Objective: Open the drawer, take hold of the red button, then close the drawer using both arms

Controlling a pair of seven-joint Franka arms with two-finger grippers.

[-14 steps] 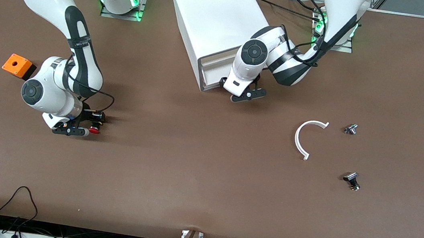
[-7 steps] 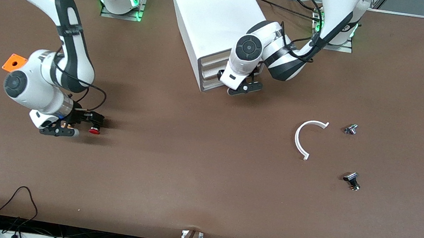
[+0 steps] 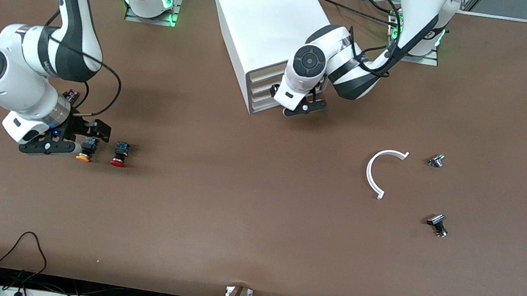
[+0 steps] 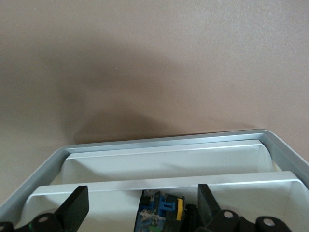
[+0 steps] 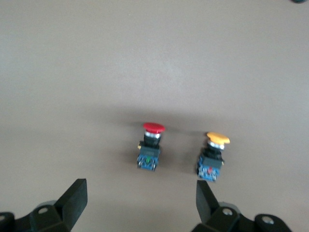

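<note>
The red-capped button [image 3: 119, 153] [image 5: 152, 145] stands on the table, untouched. My right gripper [image 3: 68, 138] [image 5: 140, 208] hangs open and empty over the table beside it, toward the right arm's end. The drawer [image 3: 261, 90] [image 4: 96, 191] sits pushed into the white cabinet [image 3: 269, 18], its pale front slat level with the other slats. My left gripper [image 3: 294, 103] [image 4: 142, 212] is open right at that front, one finger on each side of the dark cutout. A blue, black and yellow part shows in the cutout.
A like button with an orange-yellow cap [image 3: 86, 149] [image 5: 212, 154] stands beside the red one, closest to my right gripper. A white curved strip [image 3: 380, 171] and two small metal parts [image 3: 436, 160] [image 3: 436, 223] lie toward the left arm's end.
My right gripper opened, let go of the orange-yellow button beside the red one and drew back and up. My left gripper pushed the drawer into the cabinet, then stayed there.
</note>
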